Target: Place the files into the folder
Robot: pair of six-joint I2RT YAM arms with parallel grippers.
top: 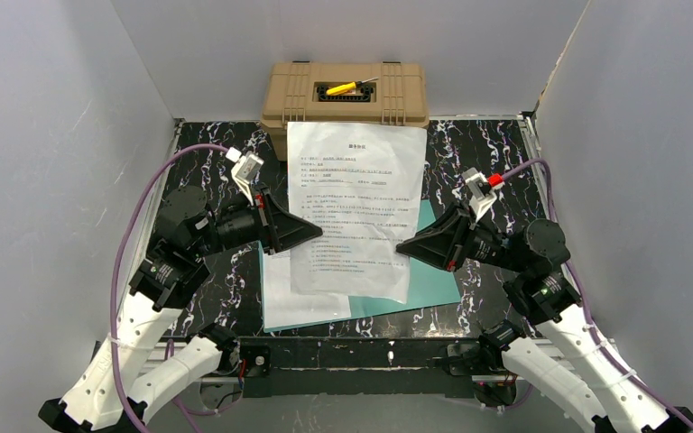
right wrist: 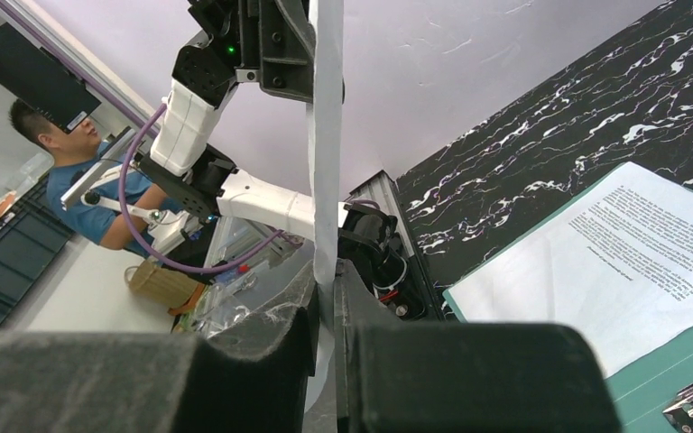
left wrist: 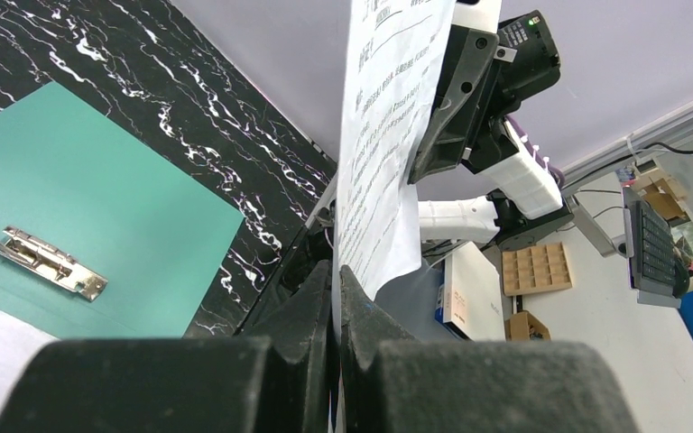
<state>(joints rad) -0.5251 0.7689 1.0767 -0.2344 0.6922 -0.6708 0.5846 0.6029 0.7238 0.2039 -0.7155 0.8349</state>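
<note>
Sheet (top: 356,207) pinched at opposite edges by left gripper (top: 318,233) and right gripper (top: 401,248), held above open folder (top: 438,280); second sheet (top: 293,302) lies on it; lower both ends evenly, taut, clear of clip (left wrist: 36,260).

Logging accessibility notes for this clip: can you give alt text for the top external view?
Both arms hold a printed sheet between them, the left gripper pinching its left edge and the right gripper its right edge, above an open teal folder where a second sheet lies.
</note>
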